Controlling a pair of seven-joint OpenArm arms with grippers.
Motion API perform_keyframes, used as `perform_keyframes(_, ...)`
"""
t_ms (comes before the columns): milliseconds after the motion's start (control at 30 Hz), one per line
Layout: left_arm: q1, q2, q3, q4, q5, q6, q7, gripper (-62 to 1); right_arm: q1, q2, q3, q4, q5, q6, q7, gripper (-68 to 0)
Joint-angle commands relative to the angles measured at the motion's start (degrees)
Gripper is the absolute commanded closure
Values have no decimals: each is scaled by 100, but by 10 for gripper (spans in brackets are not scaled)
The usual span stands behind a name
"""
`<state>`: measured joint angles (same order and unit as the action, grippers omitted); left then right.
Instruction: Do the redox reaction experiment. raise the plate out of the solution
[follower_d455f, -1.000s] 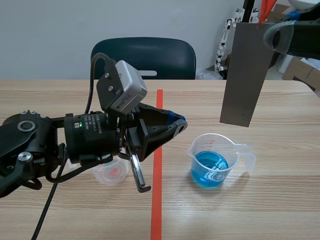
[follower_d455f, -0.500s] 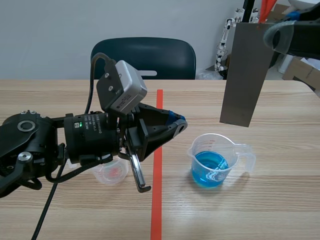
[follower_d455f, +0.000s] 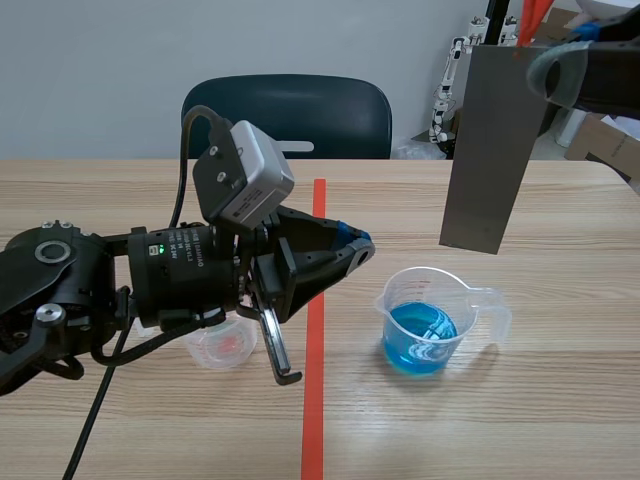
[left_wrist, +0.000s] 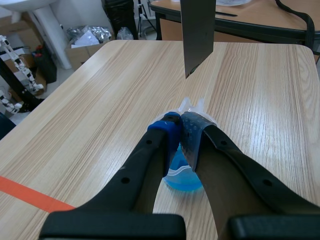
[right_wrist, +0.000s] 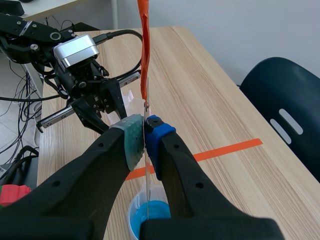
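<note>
Nothing has shifted in the last second. My right gripper (right_wrist: 145, 135) pinches the grey plate (follower_d455f: 492, 150) by its top edge, and the plate hangs clear above and just behind the beaker (follower_d455f: 435, 320) of blue solution. My left gripper (left_wrist: 181, 126), jaws closed on nothing, hovers beside the beaker. As I judge it, the risk is that the thin edge grip slips and the plate drops, tipping the beaker.

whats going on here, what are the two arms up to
The right gripper is clamped on the top of a grey metal plate and holds it upright in the air. The plate's lower edge hangs clear above the beaker of blue solution. The left gripper is shut on nothing and sits beside the beaker. A small clear cup with something red in it stands partly hidden behind that arm.
</note>
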<state>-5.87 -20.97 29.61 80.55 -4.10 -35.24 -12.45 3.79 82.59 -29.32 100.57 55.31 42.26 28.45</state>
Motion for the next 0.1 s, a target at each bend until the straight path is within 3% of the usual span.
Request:
perform_keyframes(0,-17,28,-37,72,-39,-7,-103,-32,68,103,44,26,61,46,90,-6)
perform_keyframes(67,-17,28,-37,72,-39,-7,-103,-32,68,103,44,26,61,46,90,-6)
